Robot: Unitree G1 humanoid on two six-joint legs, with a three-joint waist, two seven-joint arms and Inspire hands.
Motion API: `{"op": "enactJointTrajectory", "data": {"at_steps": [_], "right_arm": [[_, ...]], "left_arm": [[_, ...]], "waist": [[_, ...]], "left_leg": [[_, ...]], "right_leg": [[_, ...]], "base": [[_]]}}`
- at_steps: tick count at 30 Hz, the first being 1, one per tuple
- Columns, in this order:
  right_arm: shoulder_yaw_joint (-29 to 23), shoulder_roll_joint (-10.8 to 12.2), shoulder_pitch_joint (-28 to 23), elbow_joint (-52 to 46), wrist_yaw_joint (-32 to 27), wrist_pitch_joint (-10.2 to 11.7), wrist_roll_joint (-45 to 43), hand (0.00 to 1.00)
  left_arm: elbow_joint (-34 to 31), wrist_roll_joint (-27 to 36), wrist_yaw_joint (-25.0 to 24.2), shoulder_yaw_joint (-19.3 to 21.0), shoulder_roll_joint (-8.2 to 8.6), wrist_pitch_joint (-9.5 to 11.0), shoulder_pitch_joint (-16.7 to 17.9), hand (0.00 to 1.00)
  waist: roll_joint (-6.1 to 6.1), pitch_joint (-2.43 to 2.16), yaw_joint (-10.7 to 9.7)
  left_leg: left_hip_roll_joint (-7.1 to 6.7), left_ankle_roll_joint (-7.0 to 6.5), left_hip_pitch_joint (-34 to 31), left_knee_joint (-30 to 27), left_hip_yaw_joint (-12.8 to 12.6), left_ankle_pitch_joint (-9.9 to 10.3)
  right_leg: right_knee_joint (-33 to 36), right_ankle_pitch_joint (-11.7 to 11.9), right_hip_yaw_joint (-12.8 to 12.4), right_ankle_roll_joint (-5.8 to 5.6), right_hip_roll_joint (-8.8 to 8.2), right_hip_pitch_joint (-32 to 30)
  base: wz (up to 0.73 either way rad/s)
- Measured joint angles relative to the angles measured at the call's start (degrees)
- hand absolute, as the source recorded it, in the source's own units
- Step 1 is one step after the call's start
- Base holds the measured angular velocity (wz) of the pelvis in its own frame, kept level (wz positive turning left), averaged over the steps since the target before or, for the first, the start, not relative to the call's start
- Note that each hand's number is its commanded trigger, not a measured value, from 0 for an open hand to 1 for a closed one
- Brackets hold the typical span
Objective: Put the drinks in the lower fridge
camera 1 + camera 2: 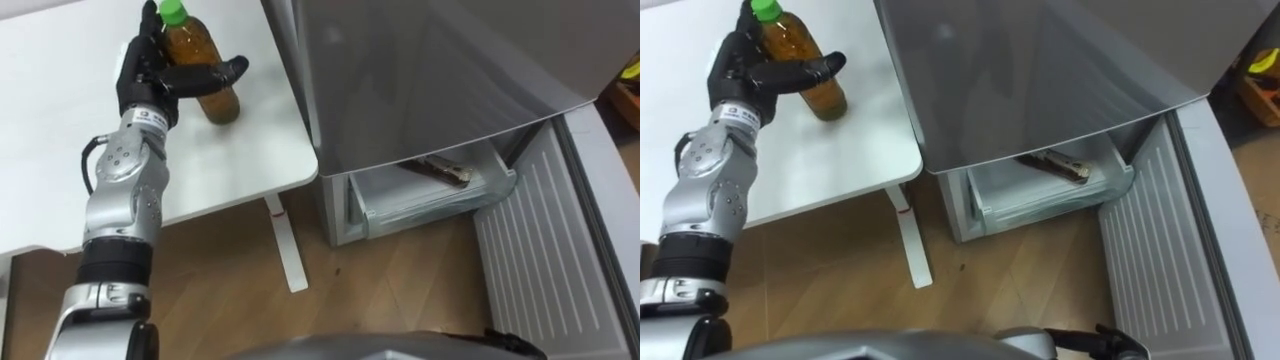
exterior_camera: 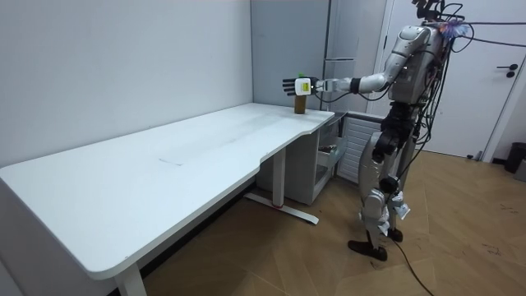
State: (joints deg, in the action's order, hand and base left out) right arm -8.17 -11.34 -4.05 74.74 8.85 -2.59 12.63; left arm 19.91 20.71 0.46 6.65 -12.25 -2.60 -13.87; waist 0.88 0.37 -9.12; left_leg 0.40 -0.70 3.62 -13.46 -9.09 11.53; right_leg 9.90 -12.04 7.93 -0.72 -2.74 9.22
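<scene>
Little of the job is finished, as I judge it. The bottle (image 1: 220,100), amber with a green cap (image 1: 174,12), is upright at the near corner of the white surface (image 1: 60,130), on the side beside the fridge (image 1: 430,70), and it has not yet travelled toward the fridge. Its base looks to be resting on the surface. The lower drawer (image 1: 430,200) stands pulled out under the grey body, and the door (image 1: 545,250) is swung wide to my right, so the way in is ready. 1 brownish thing (image 1: 440,172) already lies in that drawer; it may be a drink, but I cannot make it out. What I think is left: lift this bottle, carry it across to my right and down, and set it in the drawer.

My left hand (image 1: 150,75) reaches forward from the lower left with the arm nearly straight. In the room view I stand at the end of the surface, next to the fridge, with that arm stretched out level at about chest height. My fingers (image 1: 205,75) are curled across the middle of the bottle from the front, with my thumb up near the neck behind, so my hand is around its body but not yet closed on it, and the cap stands free above my hand.
</scene>
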Motion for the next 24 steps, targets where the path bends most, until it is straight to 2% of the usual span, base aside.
{"op": "enactJointTrajectory", "data": {"at_steps": [8,10,12,19,21,24], "right_arm": [[0.1,-0.1,0.1,-0.5,0.0,0.0,0.0,0.00],[0.0,-0.1,0.1,-0.7,0.0,0.0,-0.1,0.00],[0.1,-0.1,0.1,-1.0,0.0,0.0,-0.1,0.00],[0.1,-0.1,0.0,-1.7,0.1,0.0,-0.1,0.00],[0.1,-0.1,0.0,-2.6,0.1,0.0,-0.2,0.00],[0.1,0.2,0.1,-3.7,0.2,0.0,-1.3,0.00]], "left_arm": [[0.0,0.0,-0.7,-0.1,-0.12,-0.1,-0.6,1.00],[0.1,0.0,-0.7,0.0,-0.15,-0.7,-0.6,1.00],[0.3,-0.1,-1.3,-0.2,-0.14,-2.3,-0.6,1.00],[0.4,0.1,-2.3,-0.4,-0.04,-3.0,-0.6,1.00],[0.4,0.2,-2.1,-0.1,-0.02,-3.0,-0.7,1.00],[0.5,0.0,-2.1,-0.1,0.05,-3.3,-0.7,1.00]], "waist": [[0.25,-0.13,0.0],[0.32,-0.08,0.0],[0.39,-0.05,-0.1],[0.74,0.09,-0.1],[0.94,-0.04,-0.1],[1.06,0.01,-0.1]], "left_leg": [[0.00,0.00,-0.1,0.1,-0.1,0.0],[0.00,0.00,-0.1,0.1,-0.1,0.0],[0.02,0.00,-0.4,0.0,-0.1,0.0],[0.06,0.00,-1.0,-0.1,-0.1,0.0],[0.04,0.00,-0.9,-0.1,-0.1,0.0],[0.04,0.00,-0.8,-0.1,-0.1,0.0]], "right_leg": [[0.0,0.0,0.0,0.00,0.01,-0.1],[0.0,0.0,0.0,0.00,0.00,-0.1],[0.0,0.0,0.0,0.00,0.00,-0.2],[0.0,0.0,0.0,0.01,0.02,-0.6],[0.0,0.0,-0.2,0.01,0.00,-0.5],[0.0,0.0,-0.2,0.01,0.00,-0.5]], "base": [[0.00],[0.00],[0.00],[0.00],[0.00],[0.00]]}}
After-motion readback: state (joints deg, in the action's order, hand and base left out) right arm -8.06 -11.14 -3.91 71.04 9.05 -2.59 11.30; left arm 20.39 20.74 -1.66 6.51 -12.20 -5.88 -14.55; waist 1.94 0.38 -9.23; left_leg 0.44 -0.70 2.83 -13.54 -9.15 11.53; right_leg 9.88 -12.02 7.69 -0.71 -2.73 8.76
